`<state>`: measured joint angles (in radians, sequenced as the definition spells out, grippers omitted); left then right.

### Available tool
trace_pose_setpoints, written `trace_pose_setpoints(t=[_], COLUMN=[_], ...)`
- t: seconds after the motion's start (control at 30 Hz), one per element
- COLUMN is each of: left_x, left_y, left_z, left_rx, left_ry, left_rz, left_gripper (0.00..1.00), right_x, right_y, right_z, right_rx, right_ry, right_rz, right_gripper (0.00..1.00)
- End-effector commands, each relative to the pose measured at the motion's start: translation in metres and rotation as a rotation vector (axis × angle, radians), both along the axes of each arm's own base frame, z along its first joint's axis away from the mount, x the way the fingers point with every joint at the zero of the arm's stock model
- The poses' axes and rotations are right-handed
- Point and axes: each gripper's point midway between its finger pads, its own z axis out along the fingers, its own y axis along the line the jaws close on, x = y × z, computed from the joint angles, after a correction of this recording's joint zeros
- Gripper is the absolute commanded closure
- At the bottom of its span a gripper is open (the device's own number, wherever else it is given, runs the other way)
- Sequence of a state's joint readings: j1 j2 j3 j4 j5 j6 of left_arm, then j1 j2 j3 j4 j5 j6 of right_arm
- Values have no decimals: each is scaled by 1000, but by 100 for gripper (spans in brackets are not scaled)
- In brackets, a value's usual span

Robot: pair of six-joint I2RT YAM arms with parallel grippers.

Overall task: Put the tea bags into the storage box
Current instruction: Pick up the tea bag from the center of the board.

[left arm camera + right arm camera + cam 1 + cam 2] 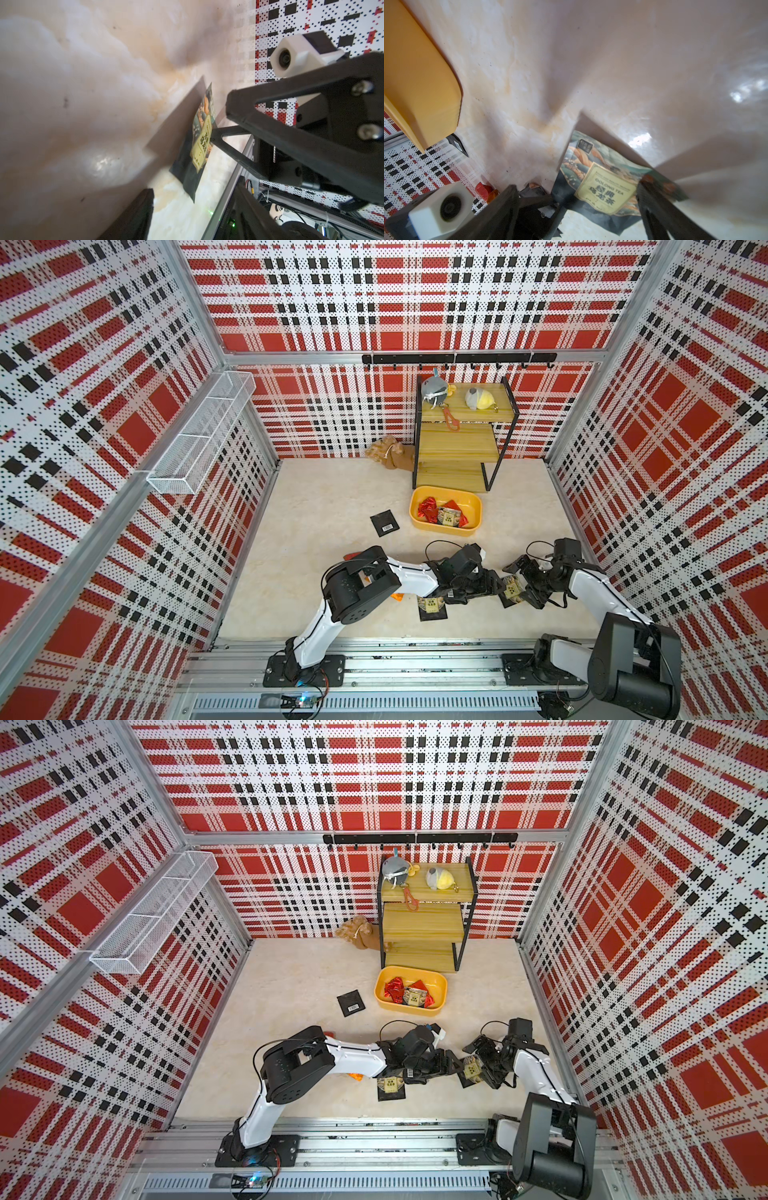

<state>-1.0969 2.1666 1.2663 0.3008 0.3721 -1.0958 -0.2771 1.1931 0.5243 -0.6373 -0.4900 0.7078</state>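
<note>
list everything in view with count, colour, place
box: one, yellow, before rack
tea bags in box: several, mostly red, count unclear
tea bags on table: five seen; black barcode bag beside box, two labelled near the front, orange and red peeking from under left arm
rack: one, wood, black frame, back wall
plush toys: three; grey and grey-yellow on top shelf, brown on table beside rack
loop: one, orange-red, hanging off top shelf
basket: one, white wire, side wall
hook rail: one, black, back wall
table: one, pale marbled
left fingers: black, open
right fingers: black, open, astride a labelled bag
</note>
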Motion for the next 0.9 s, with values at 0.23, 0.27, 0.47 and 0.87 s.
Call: trace_pose_setpoints(t=[0.23, 0.27, 0.47, 0.87], left_x=[5, 5, 4, -1], left_y=[-17, -19, -27, -30], left_z=[-6, -7, -5, -7], left_rx=[-21, -26, -45, -54], left_ry=[-14, -9, -3, 6], left_rz=[0, 0, -18, -40], left_gripper=[46, 49, 71, 100], right_x=[-10, -10, -9, 5], right_y=[-5, -5, -5, -9], right_z=[-12, -12, -11, 20], right_rx=[-20, -19, -5, 18], right_ry=[32, 31, 19, -70], right_rz=[0, 1, -4, -21], right_gripper=[5, 5, 5, 4])
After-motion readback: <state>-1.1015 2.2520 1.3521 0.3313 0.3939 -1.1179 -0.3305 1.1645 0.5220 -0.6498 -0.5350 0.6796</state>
